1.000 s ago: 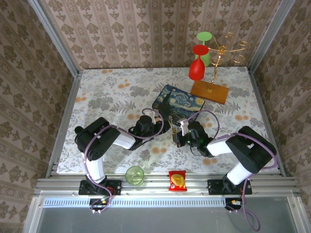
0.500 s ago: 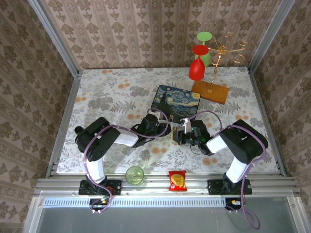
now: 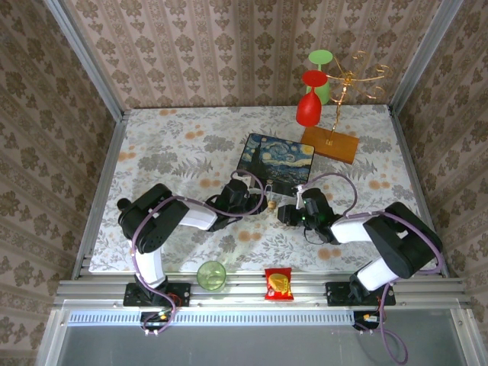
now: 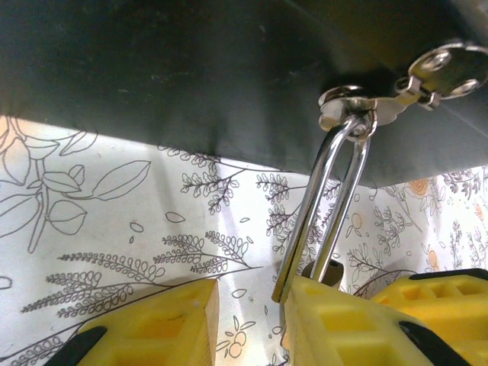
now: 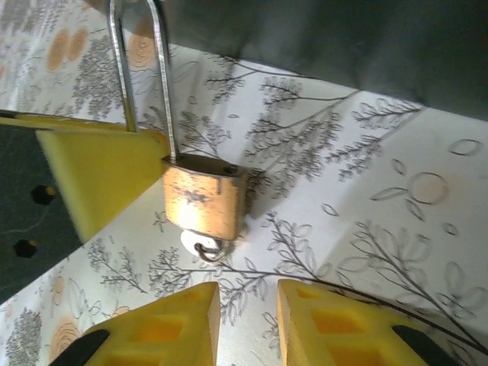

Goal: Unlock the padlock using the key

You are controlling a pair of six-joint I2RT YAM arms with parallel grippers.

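The small brass-yellow padlock [image 5: 202,200], from which the right gripper [image 5: 248,305] has backed off, fingers narrowly apart and empty, lies on the floral tablecloth [image 3: 175,145] hooked to the starry-night painted box [image 3: 276,162], its silvery shackle toward the box, its body toward the arms, against one finger of the spread left gripper [image 4: 248,305].

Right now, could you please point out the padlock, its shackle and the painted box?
padlock [image 5: 202,200]: right wrist view, on its brass body.
shackle [image 4: 313,202]: left wrist view, on one leg.
painted box [image 3: 276,160]: top external view, middle of its lid.
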